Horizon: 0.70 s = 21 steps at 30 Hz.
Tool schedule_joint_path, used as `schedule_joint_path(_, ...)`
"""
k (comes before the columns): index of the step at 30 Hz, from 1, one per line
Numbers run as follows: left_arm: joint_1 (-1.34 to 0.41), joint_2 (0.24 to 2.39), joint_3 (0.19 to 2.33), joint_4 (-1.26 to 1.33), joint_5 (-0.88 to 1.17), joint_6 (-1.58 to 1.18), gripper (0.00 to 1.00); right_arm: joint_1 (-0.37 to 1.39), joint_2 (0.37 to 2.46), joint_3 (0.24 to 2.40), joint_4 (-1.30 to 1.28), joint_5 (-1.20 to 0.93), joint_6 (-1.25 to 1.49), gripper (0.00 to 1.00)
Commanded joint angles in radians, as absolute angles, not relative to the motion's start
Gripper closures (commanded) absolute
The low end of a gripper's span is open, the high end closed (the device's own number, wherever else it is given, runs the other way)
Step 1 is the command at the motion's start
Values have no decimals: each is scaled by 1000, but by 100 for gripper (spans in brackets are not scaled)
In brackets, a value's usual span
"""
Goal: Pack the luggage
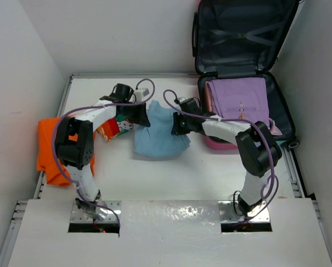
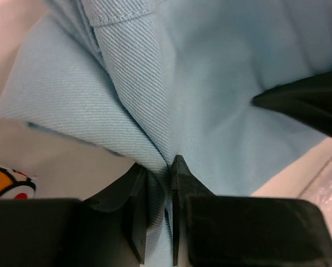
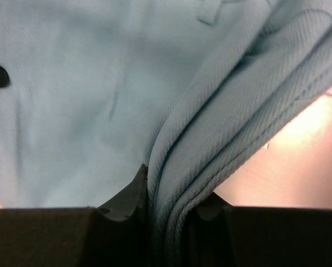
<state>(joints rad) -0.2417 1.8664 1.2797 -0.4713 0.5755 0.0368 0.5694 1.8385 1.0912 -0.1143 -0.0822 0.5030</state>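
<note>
Mid-table (image 1: 171, 181), nearest: noted light blue garment (image 1: 157, 138) (image 2: 221, 78) (image 3: 71, 89), bunched, twill weave.
Pinched at its L edge by left gripper (image 1: 141, 118) (image 2: 157, 173): jaws almost together w/ a fold of cloth between, per L wrist view.
Pinched at its R edge by right gripper (image 1: 176, 123) (image 3: 171, 186): clamped on a thick stitched hem, several layers.
Just L of left gripper: spotted patterned cloth (image 1: 118, 127) (image 2: 7, 186), orange/white/green print, close beside the blue garment.
Farther L, at table edge: orange garment (image 1: 46, 146), crumpled, under L arm.
Far R: found luggage (image 1: 238, 53) open. Lid up against back wall, dark lining w/ crossed straps. Lower half flat on table, holding folded purple garment (image 1: 238, 100).
Pink strip at its near edge, behind R arm; can't tell what.
</note>
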Motion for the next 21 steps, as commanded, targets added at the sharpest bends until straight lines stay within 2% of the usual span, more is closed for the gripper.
schedule_joint_path(1, -244, 1741, 1408, -495, 676, 60, 100, 557, 1717, 1233, -113, -127, 446, 100)
schedule_joint_path(10, -281, 1727, 1684, -509, 709, 20, 100, 434, 1632, 1532, -305, -124, 348, 100)
schedule_joint_path(14, -369, 1808, 1862, -433, 664, -61, 100, 296, 1566, 1629, -471, -101, 287, 100)
schedule_joint_path(17, -500, 1937, 1971, -341, 608, -126, 100, 78, 1517, 1617, -555, -91, 232, 100)
schedule_joint_path(21, -609, 2108, 2129, -229, 594, -235, 100, -108, 1520, 1634, -632, -32, 154, 100)
